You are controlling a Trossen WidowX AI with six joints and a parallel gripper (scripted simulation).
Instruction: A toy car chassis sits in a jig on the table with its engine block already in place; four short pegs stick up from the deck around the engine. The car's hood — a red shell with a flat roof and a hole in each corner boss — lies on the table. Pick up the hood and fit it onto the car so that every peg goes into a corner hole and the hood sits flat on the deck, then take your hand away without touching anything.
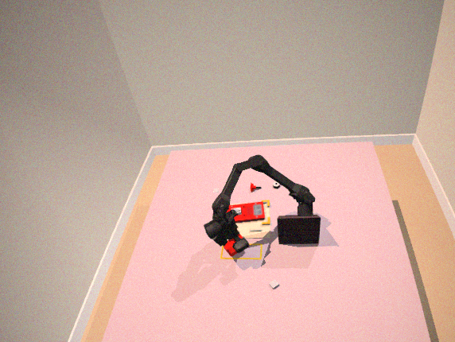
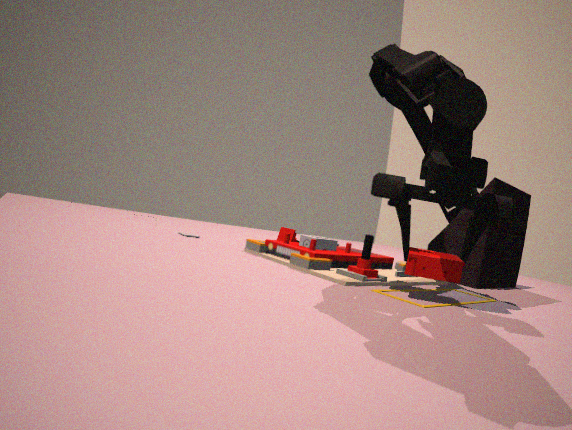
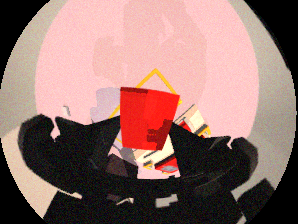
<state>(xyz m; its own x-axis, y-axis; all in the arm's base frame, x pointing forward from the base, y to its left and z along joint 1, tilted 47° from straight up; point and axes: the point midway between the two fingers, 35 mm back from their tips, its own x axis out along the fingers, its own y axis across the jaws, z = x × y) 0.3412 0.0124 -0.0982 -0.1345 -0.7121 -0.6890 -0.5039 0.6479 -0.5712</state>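
Note:
The red hood point(image 1: 230, 248) point(image 2: 433, 265) point(image 3: 148, 116) is between my gripper's fingers, low over the table at the left end of a yellow marked rectangle point(image 1: 243, 258) point(image 2: 400, 297) point(image 3: 160, 75). My gripper point(image 1: 235, 246) point(image 2: 416, 256) point(image 3: 145, 120) points down and is shut on the hood's sides. The red car chassis point(image 1: 249, 211) point(image 2: 320, 251) with its grey engine block lies in the cream jig point(image 1: 254, 231) point(image 2: 345, 278) just behind the hood. The pegs are too small to make out.
The arm's black base box point(image 1: 299, 230) point(image 2: 496, 240) stands right of the jig. A black post on a red foot point(image 2: 367, 256) stands at the jig's near end. A small red part point(image 1: 253, 187), a ring point(image 1: 275, 184) and a white cube point(image 1: 274, 284) lie loose.

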